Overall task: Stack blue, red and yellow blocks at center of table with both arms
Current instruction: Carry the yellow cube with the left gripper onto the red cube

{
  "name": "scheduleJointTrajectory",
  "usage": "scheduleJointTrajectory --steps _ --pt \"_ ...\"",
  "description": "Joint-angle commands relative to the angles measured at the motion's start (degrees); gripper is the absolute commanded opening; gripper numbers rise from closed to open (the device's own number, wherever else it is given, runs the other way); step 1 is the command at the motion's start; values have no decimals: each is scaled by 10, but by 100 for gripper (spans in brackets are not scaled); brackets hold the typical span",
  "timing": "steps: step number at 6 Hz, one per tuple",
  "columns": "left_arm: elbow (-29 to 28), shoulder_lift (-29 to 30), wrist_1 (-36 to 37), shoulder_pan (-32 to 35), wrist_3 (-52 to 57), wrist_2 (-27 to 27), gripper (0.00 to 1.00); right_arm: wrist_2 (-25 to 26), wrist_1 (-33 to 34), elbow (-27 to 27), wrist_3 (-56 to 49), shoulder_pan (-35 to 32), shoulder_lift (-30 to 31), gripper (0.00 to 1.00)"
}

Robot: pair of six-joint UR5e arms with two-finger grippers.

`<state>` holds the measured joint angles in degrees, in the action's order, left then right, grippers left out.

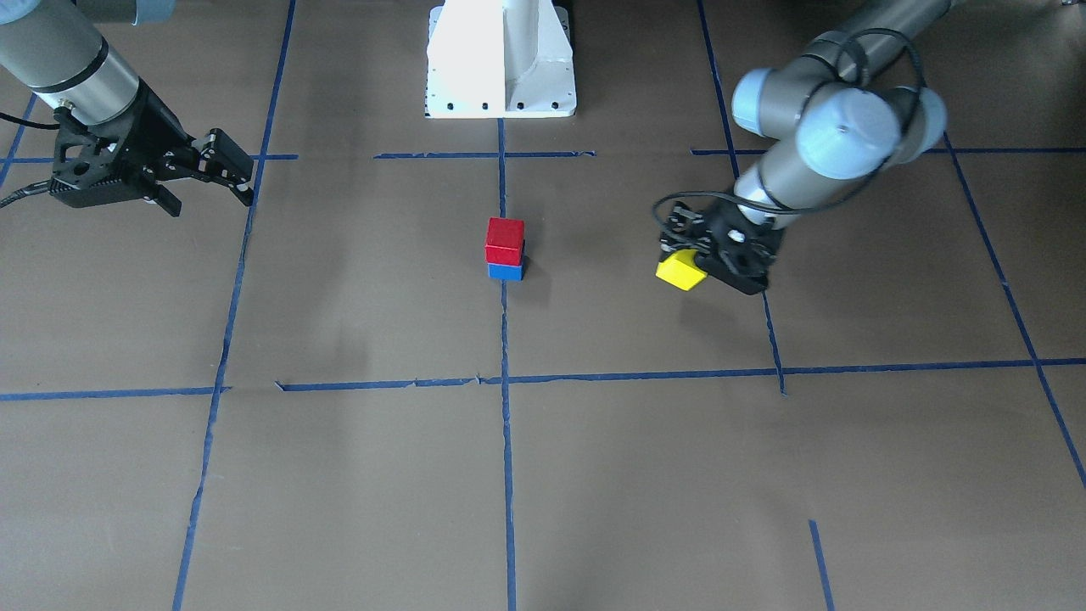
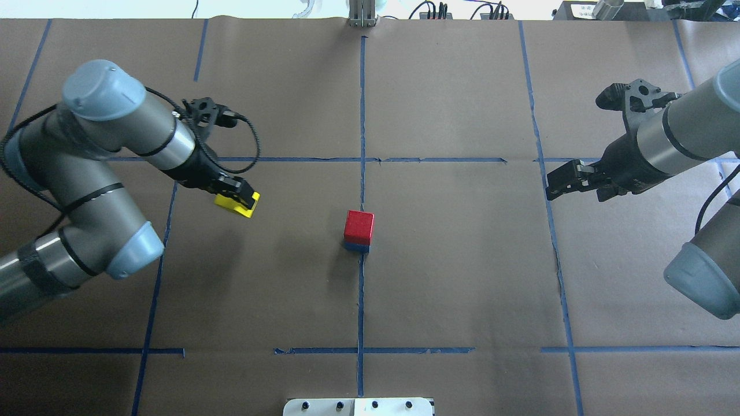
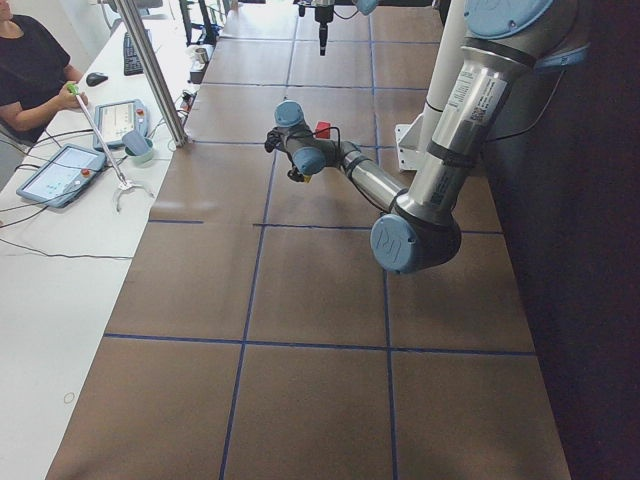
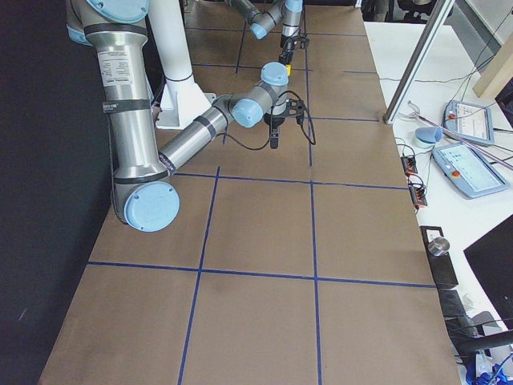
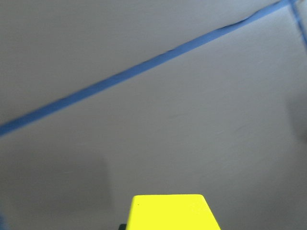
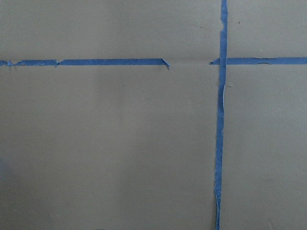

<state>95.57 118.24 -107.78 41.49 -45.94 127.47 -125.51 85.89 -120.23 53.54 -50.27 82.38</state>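
A red block [image 2: 359, 225] sits on a blue block [image 2: 356, 247] at the table's center, also in the front view as red block [image 1: 505, 240] on blue block [image 1: 506, 271]. My left gripper [image 2: 238, 199] is shut on a yellow block [image 2: 237, 207] and holds it above the table, left of the stack; it shows in the front view [image 1: 697, 257] with the yellow block [image 1: 680, 271]. The left wrist view shows the yellow block [image 5: 171, 212] at the bottom edge. My right gripper [image 2: 550, 186] is empty with fingers wide apart, far right of the stack, also in the front view [image 1: 242, 182].
Blue tape lines [image 2: 362, 133] grid the brown table cover. The robot's white base [image 1: 501, 59] stands at the near edge. An operator [image 3: 30, 70] sits at a side table with tablets in the left exterior view.
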Motion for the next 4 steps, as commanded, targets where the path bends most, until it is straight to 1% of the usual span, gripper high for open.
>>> scheduleJointTrajectory --steps 1,2,3,4 --pt "16 120 156 -37 -65 -54 0 0 1 3 -12 -3 4 100" --pt "23 139 190 -92 -103 -138 0 0 1 3 -12 -3 4 100" --pt "23 165 228 -111 -120 -164 0 1 1 3 -12 -3 5 100" --pt "23 188 257 -120 -135 -168 0 0 1 4 -12 -3 6 100"
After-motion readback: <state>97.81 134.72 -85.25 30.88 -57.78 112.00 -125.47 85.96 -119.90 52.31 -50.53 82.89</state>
